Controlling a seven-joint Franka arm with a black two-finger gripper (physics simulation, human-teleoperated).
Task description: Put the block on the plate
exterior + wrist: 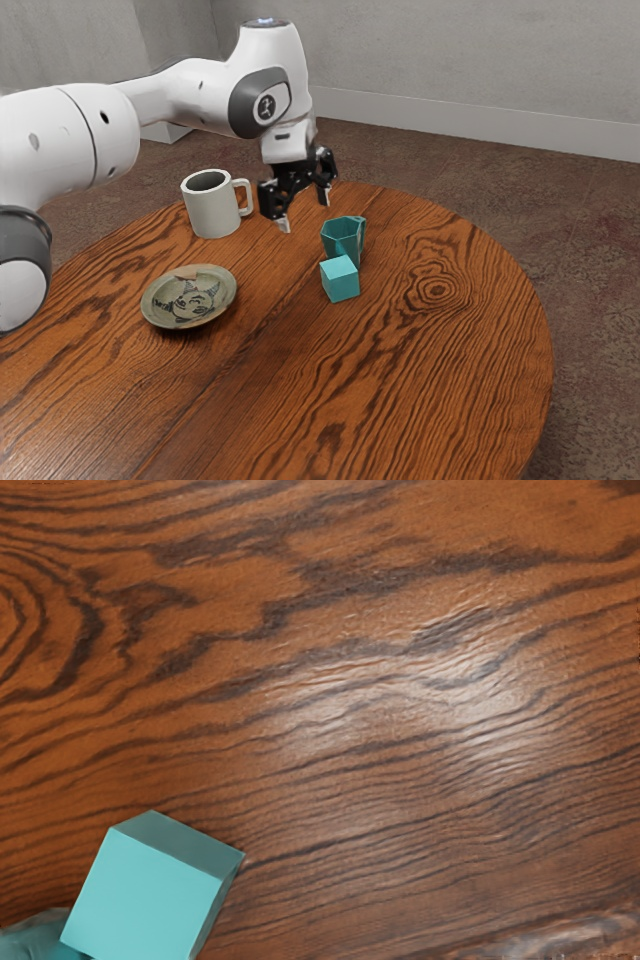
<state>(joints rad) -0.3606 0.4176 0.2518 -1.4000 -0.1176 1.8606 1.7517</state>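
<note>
So the end effector (305,212) hung over the bench (430,390), fingers apart. Teal block (340,279) sat in from the bench's far edge, just beside the teal cup (345,240); plate (189,310) was nearer the edge at the exterior view's left.

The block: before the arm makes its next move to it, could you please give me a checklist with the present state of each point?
1. Gripper open and free: ok, its fingers stand apart with nothing between them.
2. Block free on top: ok, nothing lies on it.
3. Gripper lined up over the block: not ok, it hangs high and the block is off to one side.
4. Gap between block and teal cup: cannot tell, they stand very close.
5. Plate face up on the table: ok.
</note>
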